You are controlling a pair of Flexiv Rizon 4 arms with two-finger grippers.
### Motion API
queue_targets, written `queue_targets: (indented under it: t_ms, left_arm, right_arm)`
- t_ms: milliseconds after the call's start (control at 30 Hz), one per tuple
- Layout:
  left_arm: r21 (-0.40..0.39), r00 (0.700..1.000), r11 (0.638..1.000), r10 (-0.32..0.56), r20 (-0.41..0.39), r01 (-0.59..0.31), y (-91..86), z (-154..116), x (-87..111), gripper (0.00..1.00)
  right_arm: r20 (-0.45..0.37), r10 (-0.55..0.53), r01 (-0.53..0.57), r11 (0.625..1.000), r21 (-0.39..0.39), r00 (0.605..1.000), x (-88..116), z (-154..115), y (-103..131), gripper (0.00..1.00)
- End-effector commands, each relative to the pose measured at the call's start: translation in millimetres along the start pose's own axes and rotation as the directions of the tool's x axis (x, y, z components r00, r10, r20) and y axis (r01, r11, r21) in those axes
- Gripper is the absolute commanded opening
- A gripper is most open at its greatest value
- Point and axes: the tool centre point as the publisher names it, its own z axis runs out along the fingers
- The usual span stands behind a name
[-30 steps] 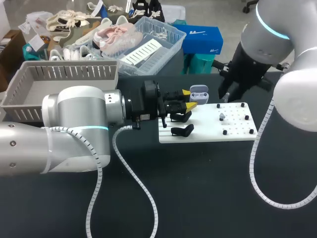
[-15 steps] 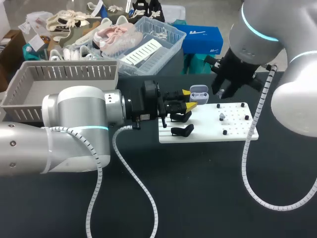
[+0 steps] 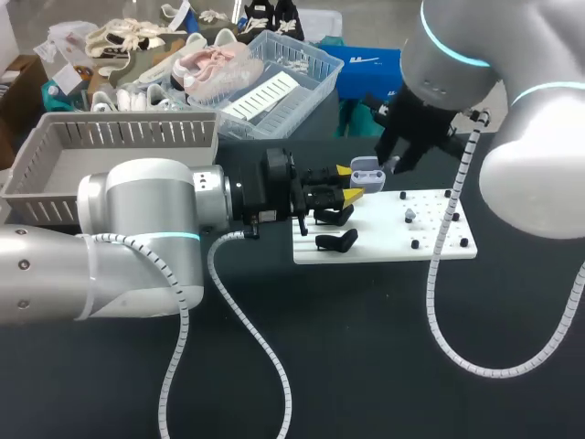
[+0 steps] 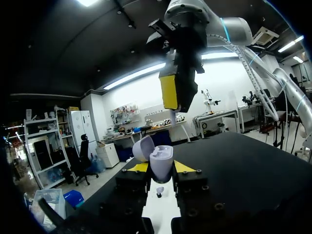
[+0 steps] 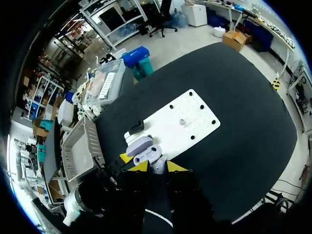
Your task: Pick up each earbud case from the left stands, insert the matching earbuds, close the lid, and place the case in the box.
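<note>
My left gripper (image 3: 352, 181) comes in level over the white board and is shut on a pale lavender earbud case (image 3: 367, 168). The case (image 4: 161, 164) stands upright between its yellow tips, its lid (image 4: 143, 147) swung open. My right gripper (image 3: 391, 165) hangs just above and a little to the right of the case, pointing down at it. In the right wrist view that gripper (image 5: 154, 166) is shut on a small whitish earbud (image 5: 157, 168), with the open case (image 5: 142, 149) right beneath it. A second earbud (image 3: 409, 217) sits on the board.
The white pegboard (image 3: 384, 240) carries black pegs and two black stands (image 3: 336, 240) at its left end. A grey slatted box (image 3: 110, 137) stands at the far left. My right arm's white cable (image 3: 439, 302) loops over the table's right side.
My right arm has moved a little left to just above the open case. My left arm and the case have not moved.
</note>
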Motion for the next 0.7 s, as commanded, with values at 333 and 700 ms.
queue_targets:
  t_ms: [333,700]
  left_arm:
    - [-0.004,1.000,1.000,0.001,0.001,-0.001,-0.4,0.4,0.3,0.00]
    - [-0.004,1.000,1.000,0.001,0.001,-0.001,-0.4,0.4,0.3,0.00]
  right_arm:
    - [0.037,0.054,-0.054,0.999,-0.008,0.998,2.0,7.2,9.1,0.00]
    - [0.035,0.057,-0.056,0.998,-0.020,0.998,-0.7,16.1,16.5,0.00]
